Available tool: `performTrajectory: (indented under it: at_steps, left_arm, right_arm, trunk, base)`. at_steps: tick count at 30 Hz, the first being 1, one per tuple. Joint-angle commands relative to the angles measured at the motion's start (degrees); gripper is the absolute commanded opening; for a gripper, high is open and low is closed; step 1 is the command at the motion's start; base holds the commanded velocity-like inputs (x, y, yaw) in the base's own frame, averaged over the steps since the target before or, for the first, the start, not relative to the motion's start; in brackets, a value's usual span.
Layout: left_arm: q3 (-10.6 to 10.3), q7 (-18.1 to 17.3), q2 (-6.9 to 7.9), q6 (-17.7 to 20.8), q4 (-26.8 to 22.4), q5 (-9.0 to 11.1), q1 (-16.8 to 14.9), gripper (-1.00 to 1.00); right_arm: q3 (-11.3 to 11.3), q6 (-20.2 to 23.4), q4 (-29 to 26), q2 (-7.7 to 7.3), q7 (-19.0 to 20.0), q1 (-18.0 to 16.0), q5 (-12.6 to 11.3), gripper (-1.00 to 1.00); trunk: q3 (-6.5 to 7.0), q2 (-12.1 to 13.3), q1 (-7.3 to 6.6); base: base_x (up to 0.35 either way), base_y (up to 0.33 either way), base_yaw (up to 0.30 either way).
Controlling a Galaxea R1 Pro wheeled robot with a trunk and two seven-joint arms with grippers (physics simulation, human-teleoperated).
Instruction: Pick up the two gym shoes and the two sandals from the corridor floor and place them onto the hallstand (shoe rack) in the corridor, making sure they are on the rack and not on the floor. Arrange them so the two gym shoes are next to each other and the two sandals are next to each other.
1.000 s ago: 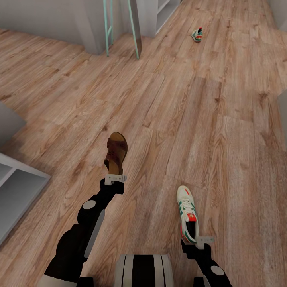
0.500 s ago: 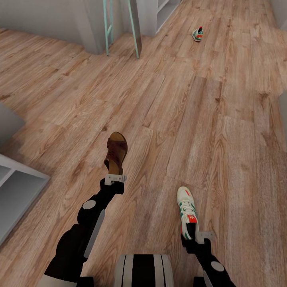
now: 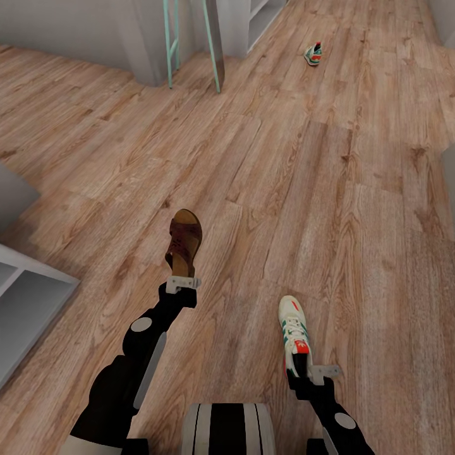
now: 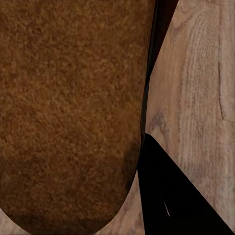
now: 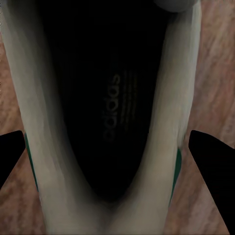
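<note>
Brown suede-like sandal [image 3: 184,243] sits clamped at its heel in the left gripper [image 3: 182,282], lower-centre left of the head view, toe pointing up-frame, held above the wood-grain plank floor [image 3: 303,189]. Left wrist view: the sandal's [image 4: 68,112] fuzzy rounded footbed takes up most of the picture, one dark finger [image 4: 171,196] alongside its edge, planks behind.

White gym shoe [image 3: 294,335] with green stripes and a red-orange tongue patch is at lower centre-right of the head view, heel gripped by the right gripper [image 3: 314,373], toe up-frame. Right wrist view: looking into the shoe's [image 5: 115,122] dark opening with a printed insole; pale smooth sidewalls, green trim at the edges, black fingers [image 5: 210,156] closed against both outer sides.

Second gym shoe [image 3: 313,54] lies small on the floor at upper centre-right, well apart from both arms.

Pale grey-white unit with open shelves [image 3: 28,297] sticks in from the left edge, its corner near the left forearm. Grey wall corner [image 3: 142,44] and teal ladder-like legs [image 3: 189,41] stand at upper left-centre; a white shelf unit [image 3: 253,19] is just beyond. Floor is knotty, light brown, wide open through the middle and right of the frame between the held shoes and the far one.
</note>
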Motion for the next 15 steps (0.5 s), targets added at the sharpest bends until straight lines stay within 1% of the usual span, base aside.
performTrajectory:
  at_steps: [1, 13, 15]
  left_arm:
    - [0.04, -0.29, -0.02, 0.35, -0.08, -0.24, -0.02, -1.00]
    - [-0.02, -0.29, -0.02, 0.35, -0.08, -0.24, -0.02, -1.00]
    - [-0.02, -0.29, -0.02, 0.35, -0.08, -0.24, -0.02, -1.00]
  right_arm:
    - [-0.01, 0.25, -0.09, 0.00, -0.01, 0.00, -0.07, -1.00]
    - [-0.01, 0.25, -0.11, 0.00, 0.02, 0.00, -0.07, -1.00]
    - [-0.01, 0.25, -0.11, 0.00, 0.03, 0.00, -0.07, -1.00]
  trunk:
    - [-0.03, -0.01, -0.01]
    - [-0.03, -0.01, -0.01]
    - [0.41, 0.01, -0.06]
  base:
    - [0.000, 0.000, 0.000]
    - [0.000, 0.000, 0.000]
    - [0.000, 0.000, 0.000]
